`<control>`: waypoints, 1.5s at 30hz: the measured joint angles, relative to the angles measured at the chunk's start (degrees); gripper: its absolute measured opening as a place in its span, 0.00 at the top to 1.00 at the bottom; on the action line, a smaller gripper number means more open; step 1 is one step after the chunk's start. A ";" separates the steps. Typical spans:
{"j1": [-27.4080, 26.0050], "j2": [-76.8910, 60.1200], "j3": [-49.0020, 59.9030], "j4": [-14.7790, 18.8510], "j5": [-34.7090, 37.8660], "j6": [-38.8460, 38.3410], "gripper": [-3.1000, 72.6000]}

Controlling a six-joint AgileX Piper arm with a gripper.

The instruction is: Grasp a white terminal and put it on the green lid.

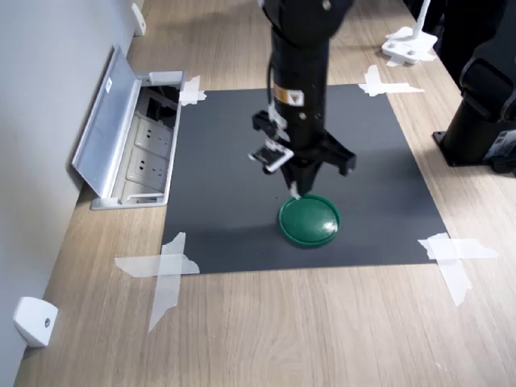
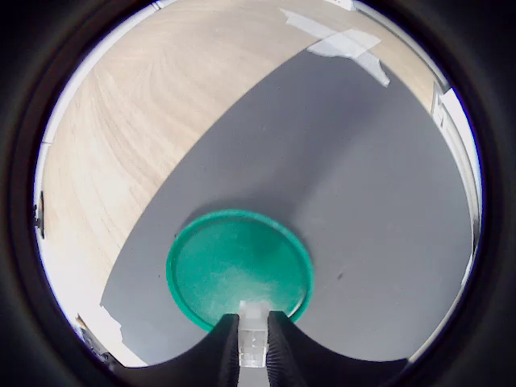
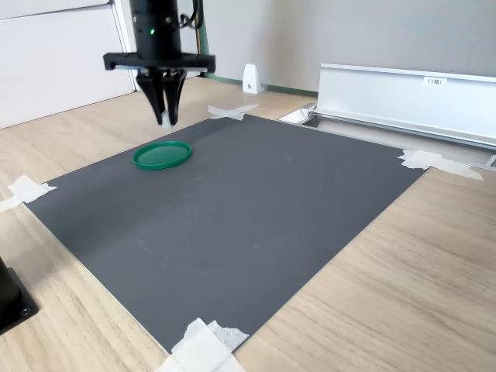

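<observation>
Nearest the wrist camera sits the terminal (image 2: 252,339), pinched between my two dark fingers (image 2: 223,348), which close on its two flat sides. My gripper (image 2: 252,355) is therefore nearly shut, held open only by the width of this small block. In the second exterior view the terminal (image 3: 165,119) shows as a pale tip below the fingers, above the lid (image 3: 162,154) and clear of it.

The lid (image 2: 239,268) lies flat on the dark mat (image 2: 379,201), and in the wrist view the terminal hangs over the lid's near rim rather than its middle. In the first exterior view my gripper (image 1: 295,190) hovers just at the lid's (image 1: 310,221) far edge.

I judge the terminal to be very light, stiff plastic, smooth and a little slippery, so a gentle squeeze on its flat sides seems right; a hard one could make it shoot out. Being so light, it may bounce or skid on the lid's hard floor, though the raised rim should stop it. I would move further over the lid's middle and come low before letting go
</observation>
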 joint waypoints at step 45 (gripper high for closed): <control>-0.36 -18.84 5.18 2.19 -14.69 0.38 0.72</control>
